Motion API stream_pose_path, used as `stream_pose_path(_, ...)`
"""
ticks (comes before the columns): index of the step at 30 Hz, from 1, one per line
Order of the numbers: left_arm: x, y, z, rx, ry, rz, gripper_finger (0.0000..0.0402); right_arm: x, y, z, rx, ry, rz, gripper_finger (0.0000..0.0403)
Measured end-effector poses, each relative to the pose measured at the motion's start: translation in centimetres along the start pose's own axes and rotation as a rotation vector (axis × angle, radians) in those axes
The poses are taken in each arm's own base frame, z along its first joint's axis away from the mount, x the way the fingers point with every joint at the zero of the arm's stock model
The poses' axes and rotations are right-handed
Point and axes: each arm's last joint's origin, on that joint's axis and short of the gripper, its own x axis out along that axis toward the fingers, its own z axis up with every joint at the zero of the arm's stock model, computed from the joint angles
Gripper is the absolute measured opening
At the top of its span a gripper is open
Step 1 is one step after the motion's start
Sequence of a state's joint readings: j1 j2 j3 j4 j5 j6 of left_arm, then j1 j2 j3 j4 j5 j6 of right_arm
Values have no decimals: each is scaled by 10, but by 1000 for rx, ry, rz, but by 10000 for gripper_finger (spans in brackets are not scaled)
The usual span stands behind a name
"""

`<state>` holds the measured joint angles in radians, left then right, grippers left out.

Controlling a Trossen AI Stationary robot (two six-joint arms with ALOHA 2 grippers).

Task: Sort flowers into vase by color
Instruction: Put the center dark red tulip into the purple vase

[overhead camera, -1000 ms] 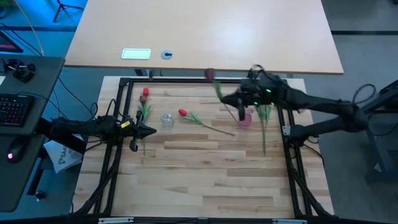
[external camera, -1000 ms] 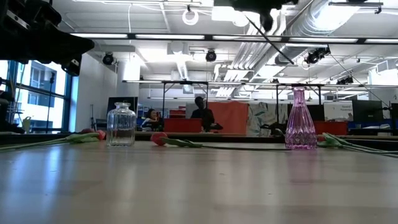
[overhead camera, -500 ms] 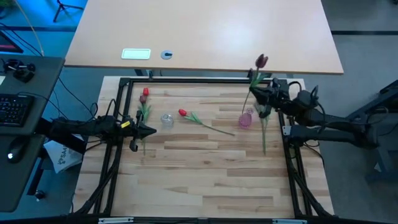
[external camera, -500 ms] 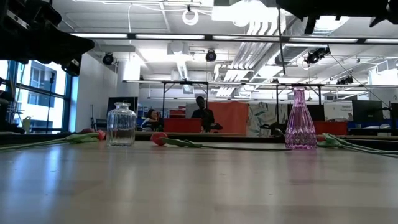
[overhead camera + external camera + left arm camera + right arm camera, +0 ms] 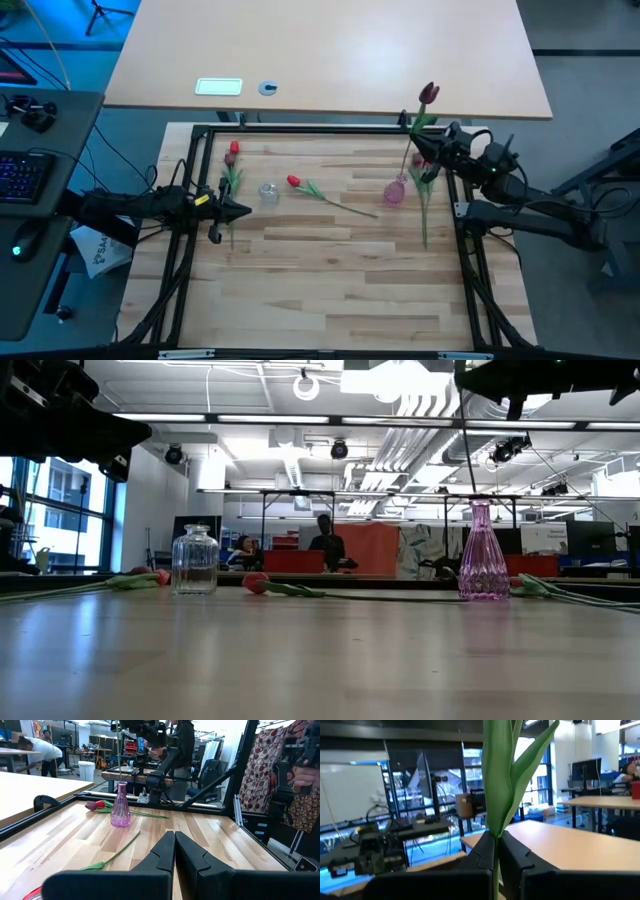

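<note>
I see my left gripper (image 5: 238, 210) well above the tabletop's (image 5: 330, 270) left edge, fingers pressed together on nothing. Beyond it lie a red tulip (image 5: 318, 190), a clear jar (image 5: 268, 192) and two more tulips (image 5: 231, 165) at the left. Farther off, my right gripper (image 5: 428, 152) has its fingers clamped on a maroon tulip (image 5: 428, 95), stem hanging above the pink vase (image 5: 395, 190).

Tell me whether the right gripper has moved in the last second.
Yes. The right gripper, holding a maroon tulip, shifted from left of the pink vase to its right.
</note>
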<state>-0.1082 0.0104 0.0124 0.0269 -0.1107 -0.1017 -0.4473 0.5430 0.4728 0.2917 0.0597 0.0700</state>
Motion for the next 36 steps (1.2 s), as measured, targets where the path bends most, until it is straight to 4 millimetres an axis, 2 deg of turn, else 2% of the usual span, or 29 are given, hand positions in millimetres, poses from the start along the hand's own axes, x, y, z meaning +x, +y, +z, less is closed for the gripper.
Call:
stream_pose_path(16, 0, 0, 0, 0, 0, -1, 0, -1, -1, -11, 9, 117, -8, 3)
stream_pose_path(28, 0, 0, 0, 0, 0, 0, 0, -1, -2, -13, 10, 135, -9, 38)
stream_pose_path(36, 0, 0, 0, 0, 0, 0, 0, -4, -3, -24, 14, 292, -25, 83)
